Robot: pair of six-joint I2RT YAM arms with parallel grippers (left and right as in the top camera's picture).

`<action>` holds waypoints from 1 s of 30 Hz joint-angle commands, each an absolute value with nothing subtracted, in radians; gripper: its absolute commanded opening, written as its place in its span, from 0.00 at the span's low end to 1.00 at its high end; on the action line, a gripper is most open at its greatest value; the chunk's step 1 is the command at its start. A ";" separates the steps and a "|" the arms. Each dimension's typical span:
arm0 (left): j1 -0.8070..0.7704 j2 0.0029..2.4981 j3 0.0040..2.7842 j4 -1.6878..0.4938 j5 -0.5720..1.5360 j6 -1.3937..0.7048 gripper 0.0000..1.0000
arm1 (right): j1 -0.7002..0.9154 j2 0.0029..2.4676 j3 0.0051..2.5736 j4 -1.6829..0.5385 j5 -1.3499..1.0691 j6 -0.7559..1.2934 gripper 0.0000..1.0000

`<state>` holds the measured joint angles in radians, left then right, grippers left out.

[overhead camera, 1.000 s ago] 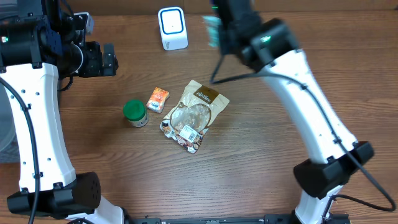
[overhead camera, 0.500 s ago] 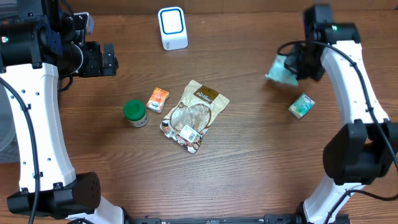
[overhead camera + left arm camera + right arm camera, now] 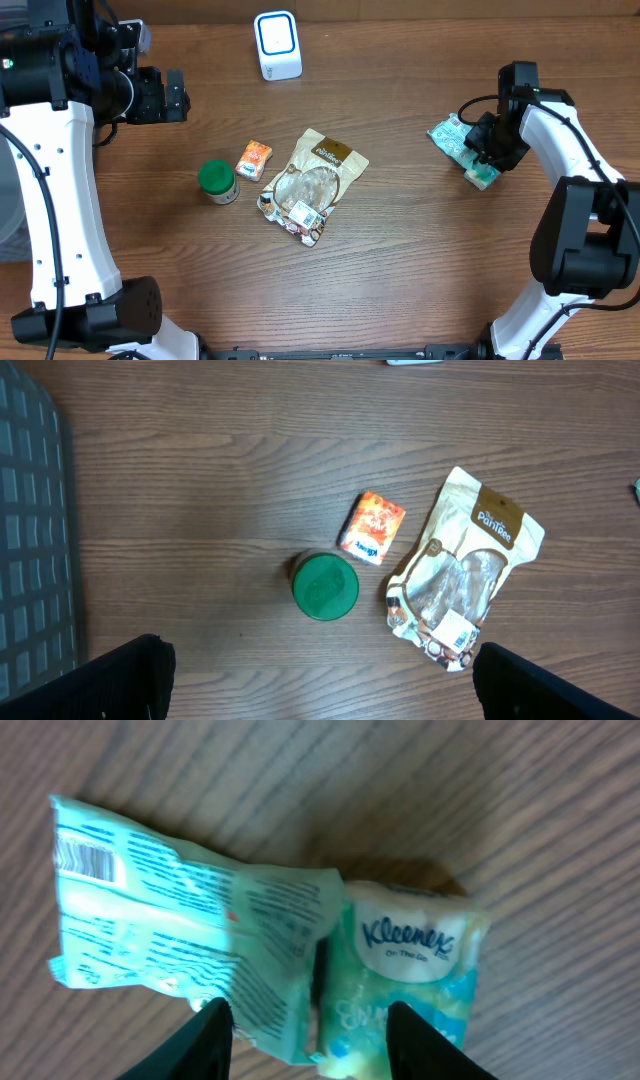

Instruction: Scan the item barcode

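Note:
A flat teal packet point(image 3: 450, 137) lies on the table at the right, its barcode point(image 3: 85, 860) facing up in the right wrist view. Its edge rests against a small Kleenex tissue pack point(image 3: 484, 178). My right gripper point(image 3: 488, 150) is low over both. Its jaws stand apart in the right wrist view point(image 3: 310, 1035), straddling the packet's point(image 3: 170, 920) lower corner and the Kleenex pack point(image 3: 405, 960) without pinching either. The white scanner point(image 3: 278, 45) stands at the back centre. My left gripper point(image 3: 165, 95) hangs wide open at the far left, nothing between its fingers point(image 3: 320, 680).
A green-lidded jar point(image 3: 217, 181), a small orange packet point(image 3: 254, 159) and a brown-and-white snack pouch point(image 3: 313, 185) lie together mid-table, also seen in the left wrist view as jar point(image 3: 325, 586), packet point(image 3: 371, 527) and pouch point(image 3: 460, 580). A grey mesh surface point(image 3: 35, 550) lies at the left.
My right arm swung from beside the scanner to the right side with the teal packet, lowered it next to the Kleenex pack, and its jaws parted. The left arm stayed still.

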<state>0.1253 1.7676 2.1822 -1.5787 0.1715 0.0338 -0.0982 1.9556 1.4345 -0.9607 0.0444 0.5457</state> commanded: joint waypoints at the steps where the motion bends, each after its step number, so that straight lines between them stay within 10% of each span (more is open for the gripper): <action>1: 0.126 1.767 2.187 -1.577 0.169 0.053 1.00 | -0.102 1.945 1.466 -0.994 0.067 0.518 0.48; 12: 0.126 1.767 2.186 -1.577 0.169 0.053 0.99 | -0.020 1.908 1.676 -1.163 -0.357 0.257 0.55; 30: 0.126 1.767 2.187 -1.577 0.169 0.053 0.99 | 0.476 2.151 1.625 -0.520 -0.368 0.261 0.47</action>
<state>0.1253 1.7676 2.1822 -1.5787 0.1711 0.0338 0.4152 2.0975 1.6386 -0.5594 -0.3592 0.2615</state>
